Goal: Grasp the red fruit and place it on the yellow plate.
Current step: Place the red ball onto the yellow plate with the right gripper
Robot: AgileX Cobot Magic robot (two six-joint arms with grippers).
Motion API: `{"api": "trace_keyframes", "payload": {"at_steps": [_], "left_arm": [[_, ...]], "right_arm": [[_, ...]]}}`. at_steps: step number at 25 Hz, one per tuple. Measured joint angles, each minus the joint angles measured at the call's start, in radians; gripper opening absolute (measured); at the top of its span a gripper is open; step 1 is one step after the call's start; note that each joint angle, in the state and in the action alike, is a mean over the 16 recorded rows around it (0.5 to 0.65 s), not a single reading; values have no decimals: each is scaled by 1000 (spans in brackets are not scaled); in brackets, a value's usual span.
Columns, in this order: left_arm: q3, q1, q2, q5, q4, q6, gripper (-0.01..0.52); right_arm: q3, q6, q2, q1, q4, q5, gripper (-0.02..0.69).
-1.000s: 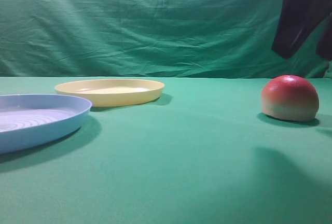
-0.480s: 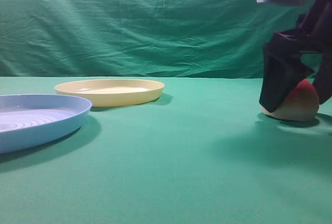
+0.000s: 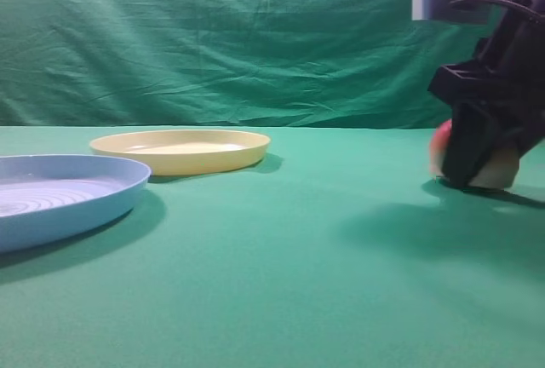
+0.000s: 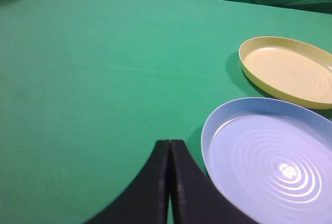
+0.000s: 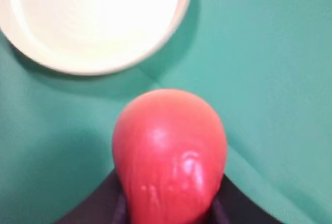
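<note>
The red fruit [image 3: 439,150] rests on the green cloth at the far right, mostly hidden by my right gripper [image 3: 485,162], which has come down over it. In the right wrist view the red fruit [image 5: 170,151] fills the gap between the black fingers [image 5: 104,203], pressed on both sides and looking squeezed narrow. The yellow plate [image 3: 180,151] lies far to the left at the back; its pale face [image 5: 93,22] shows ahead of the fruit. My left gripper [image 4: 169,149] is shut on nothing and hangs over the cloth beside the plates.
A light blue ridged plate [image 3: 60,198] sits at the near left, next to the yellow plate [image 4: 288,71]; its rim [image 4: 207,130] lies right of the left gripper. Green cloth hangs as a backdrop [image 3: 255,44].
My right gripper dropped from the top right corner onto the fruit and closed around it. The fruit stays on the cloth. Plates have not moved.
</note>
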Motion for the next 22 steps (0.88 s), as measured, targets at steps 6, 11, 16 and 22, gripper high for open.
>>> {"api": "trace_keyframes", "payload": {"at_steps": [6,11,16,22], "left_arm": [[0,0,0,0,0,0,0],[0,0,0,0,0,0,0],[0,0,0,0,0,0,0],[0,0,0,0,0,0,0]], "right_arm": [[-236,-13,100,96,-6,44,208],[-407,-26,227,141,-9,49,303],[-540,-33,339,153,-9,62,445],[-660,-35,402,154,-9,108,584]]}}
